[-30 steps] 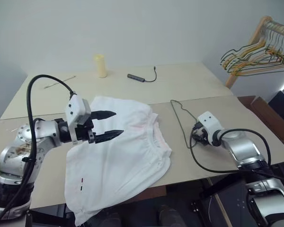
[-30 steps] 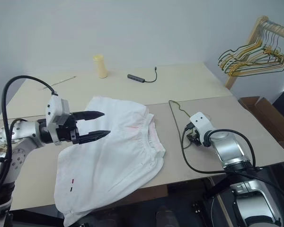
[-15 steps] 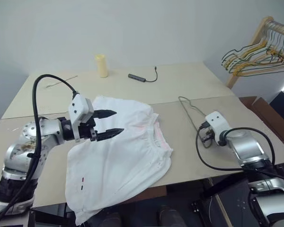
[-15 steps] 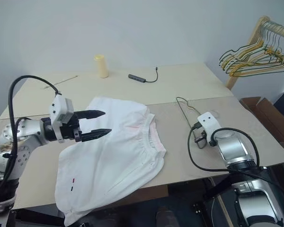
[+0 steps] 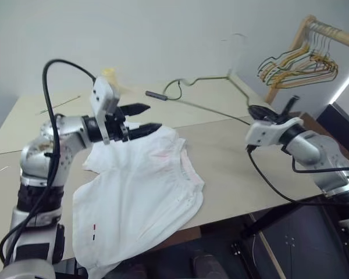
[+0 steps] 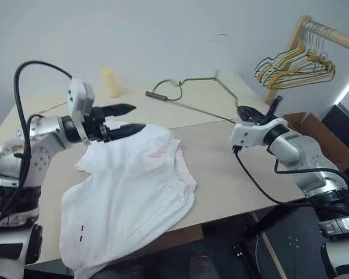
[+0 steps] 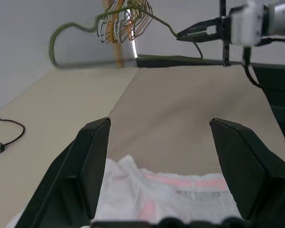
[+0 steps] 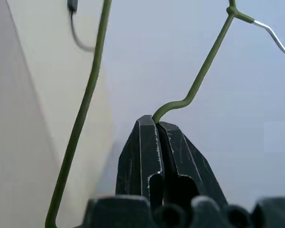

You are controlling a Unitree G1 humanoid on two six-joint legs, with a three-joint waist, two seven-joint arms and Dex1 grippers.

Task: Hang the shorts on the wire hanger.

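Two beige tables (image 5: 232, 157) pushed together, seam running left-right, plain grey wall behind. Wooden rack (image 5: 291, 49) at far right carries a bunch of yellow, green and orange hangers (image 5: 299, 61). On the far table: a pale yellow cylinder (image 6: 109, 81) and a dark dongle with cable (image 5: 156, 95).

The shorts (image 5: 142, 197) lie spread on the near table, left of centre, one leg hanging over the near edge, two small dark marks (image 5: 93, 231) by that hem. Waistband with pinkish trim faces right.

The left gripper (image 5: 141, 118) hovers over the far-left part of the shorts, fingers pointing right. Fingers spread wide, nothing between them; left wrist view shows the waistband just under the fingers, can't tell if they touch the cloth.

The wire hanger (image 5: 212, 93) is off the table, in the air over the far table, roughly flat, right of and beyond the left gripper. Its dull green curl end reaches left toward the dongle, the pale hook sticks up near the wall.

The right gripper (image 5: 262, 112) is at right, above the table. Fingers (image 8: 154, 152) pinched fully together on one bent corner of the wire hanger; right wrist view shows the wire coming out of the closed tips.
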